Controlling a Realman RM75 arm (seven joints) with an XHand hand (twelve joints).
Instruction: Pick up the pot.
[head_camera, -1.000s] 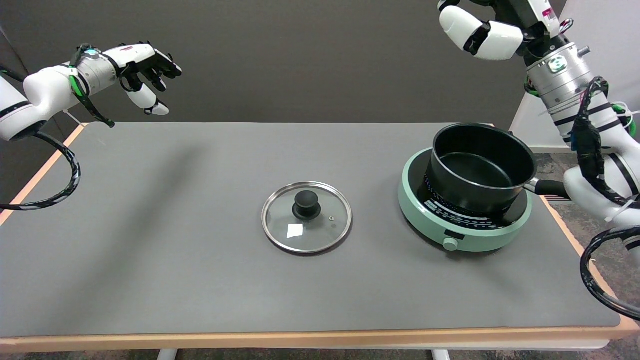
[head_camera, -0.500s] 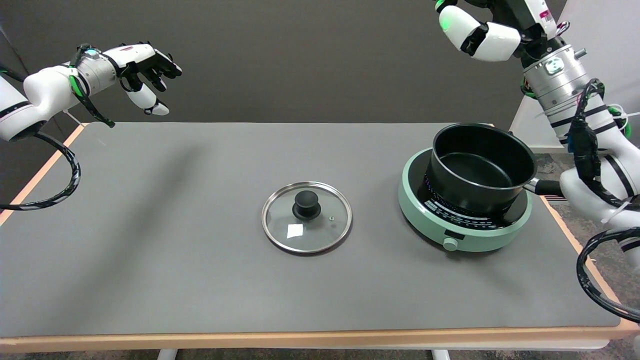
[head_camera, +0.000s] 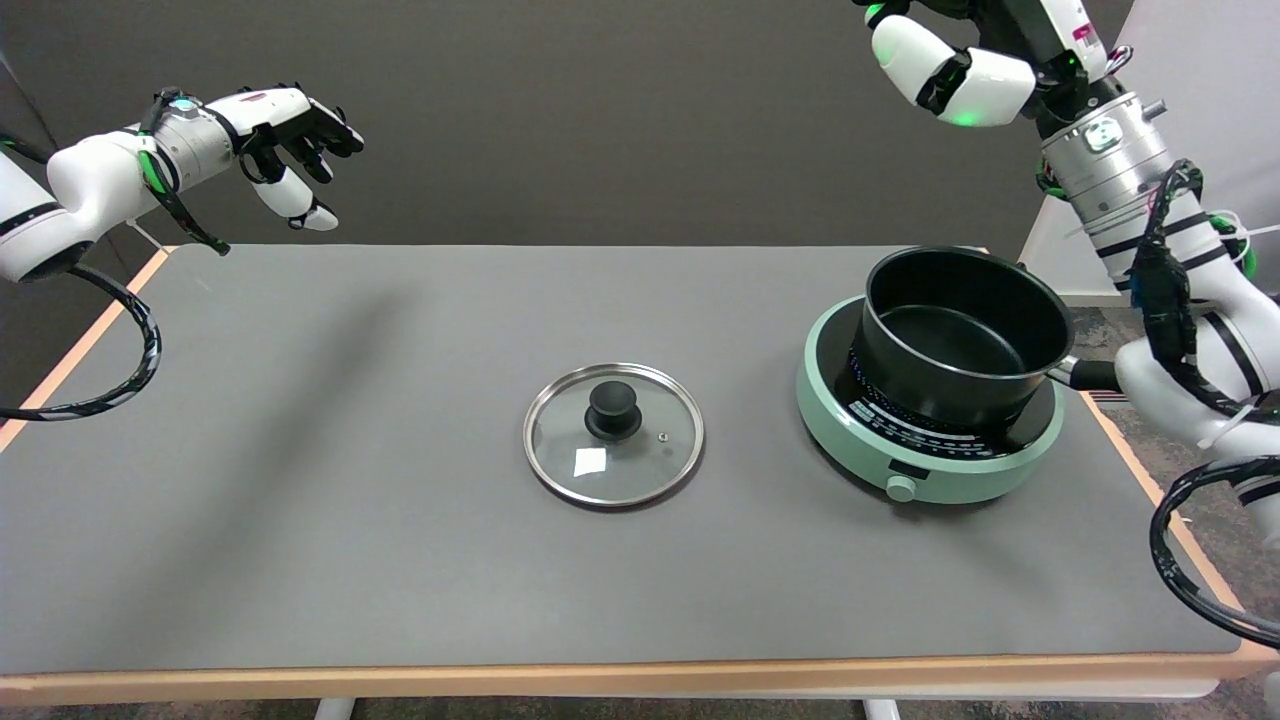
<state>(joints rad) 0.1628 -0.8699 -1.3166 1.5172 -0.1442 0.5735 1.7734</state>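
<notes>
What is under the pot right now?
The pot sits on a green induction cooker, whose black top and front knob show. The cooker's surface directly beneath the pot is covered, so nothing there can be seen.

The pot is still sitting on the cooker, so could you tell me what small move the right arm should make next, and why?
Probably bring the right hand, which is held up high, down toward the pot's handle. The pot sits open and untouched on the green cooker, its handle pointing right toward the right arm, and nothing grips it. The lid lies apart on the table, out of the way.
</notes>
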